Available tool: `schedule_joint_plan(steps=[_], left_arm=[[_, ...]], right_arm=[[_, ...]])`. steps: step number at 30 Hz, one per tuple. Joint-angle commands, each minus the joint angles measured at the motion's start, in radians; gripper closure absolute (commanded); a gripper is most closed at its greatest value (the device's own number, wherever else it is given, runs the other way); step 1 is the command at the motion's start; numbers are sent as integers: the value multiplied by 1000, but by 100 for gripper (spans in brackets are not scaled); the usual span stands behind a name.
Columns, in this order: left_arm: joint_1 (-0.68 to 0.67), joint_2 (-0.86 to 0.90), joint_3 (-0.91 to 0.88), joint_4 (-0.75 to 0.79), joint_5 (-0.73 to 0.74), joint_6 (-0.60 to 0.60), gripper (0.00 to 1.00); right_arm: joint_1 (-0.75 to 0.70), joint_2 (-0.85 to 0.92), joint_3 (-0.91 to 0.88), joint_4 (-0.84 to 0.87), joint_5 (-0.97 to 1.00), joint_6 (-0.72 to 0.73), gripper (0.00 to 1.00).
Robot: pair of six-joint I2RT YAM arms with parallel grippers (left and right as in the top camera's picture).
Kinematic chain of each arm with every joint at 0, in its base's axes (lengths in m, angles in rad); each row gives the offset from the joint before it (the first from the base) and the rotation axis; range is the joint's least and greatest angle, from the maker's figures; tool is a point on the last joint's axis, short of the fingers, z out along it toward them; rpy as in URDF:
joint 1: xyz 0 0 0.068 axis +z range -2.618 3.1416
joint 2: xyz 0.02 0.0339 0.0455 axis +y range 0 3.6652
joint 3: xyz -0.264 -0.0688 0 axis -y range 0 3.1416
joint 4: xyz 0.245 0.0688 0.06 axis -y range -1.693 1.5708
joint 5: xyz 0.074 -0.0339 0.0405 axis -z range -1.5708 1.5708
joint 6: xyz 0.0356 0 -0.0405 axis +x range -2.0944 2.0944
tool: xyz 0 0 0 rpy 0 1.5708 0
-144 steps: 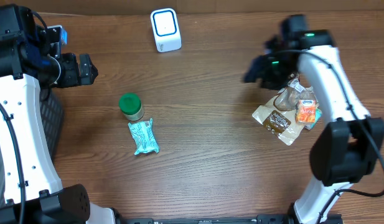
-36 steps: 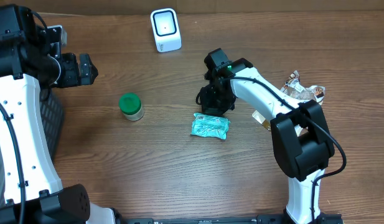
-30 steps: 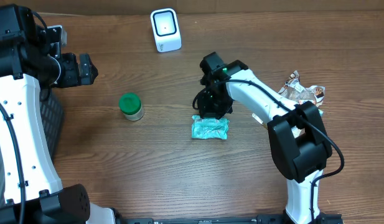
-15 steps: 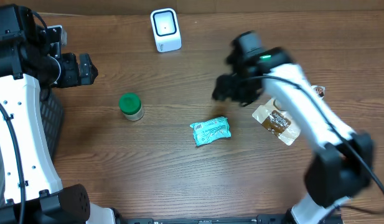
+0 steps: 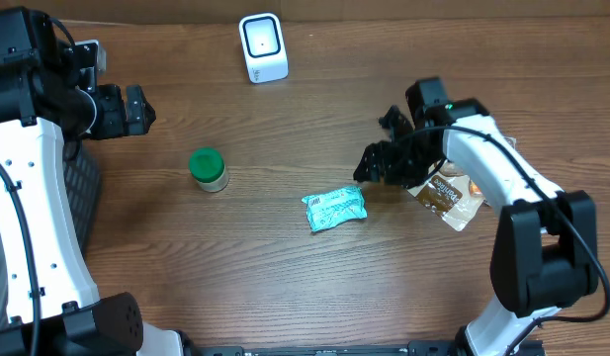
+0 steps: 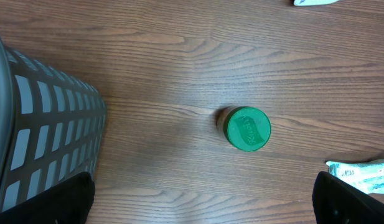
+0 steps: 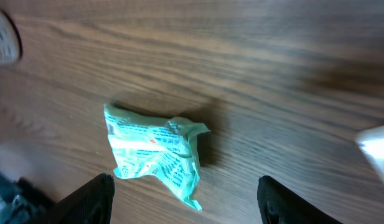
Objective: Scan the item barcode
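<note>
The packet (image 5: 335, 209), a crumpled teal wrapper with white print, lies flat on the table (image 5: 285, 287) near the middle, slightly right of centre, with its long side tilted a little. Nothing touches it. The right gripper (image 5: 372, 168) hangs just beyond the packet's upper right corner, clear of it. In the right wrist view both fingers stand wide apart at the lower edge of the picture with nothing between them, and the packet (image 7: 155, 155) lies on the wood below. Behind this gripper, toward the right edge of the table, lies a heap of snack bags (image 5: 448, 193), partly hidden by the right arm. A jar (image 5: 208, 168) with a green lid stands upright well to the left of the packet. In the left wrist view the jar (image 6: 246, 129) is seen from above, and one end of the packet (image 6: 360, 174) shows at the lower right edge. The scanner (image 5: 263, 46), a white unit, stands at the far edge of the table, well apart from the packet. The left gripper (image 5: 146, 109) is held over the left side of the table, well away from jar and packet, jaws spread wide and empty. A dark mesh basket (image 6: 42, 124) sits at the left edge of the table, beside the left arm.
</note>
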Motion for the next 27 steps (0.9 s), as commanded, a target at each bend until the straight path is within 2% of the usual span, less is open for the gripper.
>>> schedule_joint_plan(steps=[1,9,27], left_arm=[[-5,5,0,4,-2,20,0],[-5,5,0,4,-2,20,0],[-5,5,0,4,-2,20,0]], right_arm=[[-3,16,-53,43,-84,-12,28],[0,74,-111,90,-136,-9,29],[18,76,-151,159,-172,-9,29]])
